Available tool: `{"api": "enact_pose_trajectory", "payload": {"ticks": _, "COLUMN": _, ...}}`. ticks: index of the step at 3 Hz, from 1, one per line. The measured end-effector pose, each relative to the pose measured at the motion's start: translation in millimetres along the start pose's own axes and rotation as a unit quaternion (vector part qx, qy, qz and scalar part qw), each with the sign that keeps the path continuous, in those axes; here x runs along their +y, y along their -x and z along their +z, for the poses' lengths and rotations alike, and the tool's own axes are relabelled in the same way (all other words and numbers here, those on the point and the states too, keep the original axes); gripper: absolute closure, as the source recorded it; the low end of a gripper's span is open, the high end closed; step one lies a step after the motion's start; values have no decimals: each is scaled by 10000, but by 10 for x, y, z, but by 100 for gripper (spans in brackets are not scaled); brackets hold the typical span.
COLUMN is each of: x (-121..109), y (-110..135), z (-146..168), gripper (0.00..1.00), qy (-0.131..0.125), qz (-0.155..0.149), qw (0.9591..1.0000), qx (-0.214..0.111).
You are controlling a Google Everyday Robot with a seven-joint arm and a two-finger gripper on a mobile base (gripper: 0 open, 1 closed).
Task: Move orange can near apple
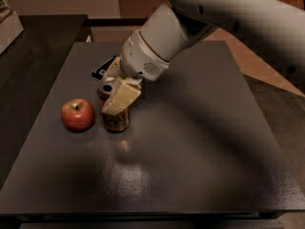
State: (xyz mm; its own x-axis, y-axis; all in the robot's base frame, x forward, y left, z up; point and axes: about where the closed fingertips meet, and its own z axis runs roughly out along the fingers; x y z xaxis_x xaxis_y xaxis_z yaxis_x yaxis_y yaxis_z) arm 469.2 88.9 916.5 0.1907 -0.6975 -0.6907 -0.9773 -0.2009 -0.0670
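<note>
The orange can (116, 120) stands upright on the dark table (190, 142), just right of the red apple (77, 114) and a small gap from it. My gripper (112, 90) comes down from the upper right and its pale fingers (121, 97) are closed around the can's upper half, leaving much of its silver top in view. The apple sits free on the table at the left.
A flat black wrapped bar (101, 70) lies behind the can, partly hidden by the gripper. My large white arm (228, 18) spans the upper right. A pale box edge (9, 27) shows at the far left, off the table.
</note>
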Motion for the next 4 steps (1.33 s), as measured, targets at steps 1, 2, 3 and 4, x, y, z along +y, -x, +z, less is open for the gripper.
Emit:
{"api": "enact_pose_trajectory", "payload": {"ticks": 1, "x": -38, "y": -54, "z": 45, "gripper": 84, "qy": -64, "qz": -20, "qw": 10000, "qx": 41}}
{"api": "enact_pose_trajectory", "payload": {"ticks": 2, "x": -26, "y": -36, "z": 49, "gripper": 60, "qy": -56, "qz": -37, "qw": 10000, "qx": 45}}
{"api": "enact_pose_trajectory", "payload": {"ticks": 3, "x": -16, "y": -19, "z": 54, "gripper": 38, "qy": -51, "qz": -54, "qw": 10000, "qx": 50}}
{"api": "enact_pose_trajectory", "payload": {"ticks": 4, "x": -6, "y": -2, "z": 59, "gripper": 15, "qy": -46, "qz": -71, "qw": 9999, "qx": 54}}
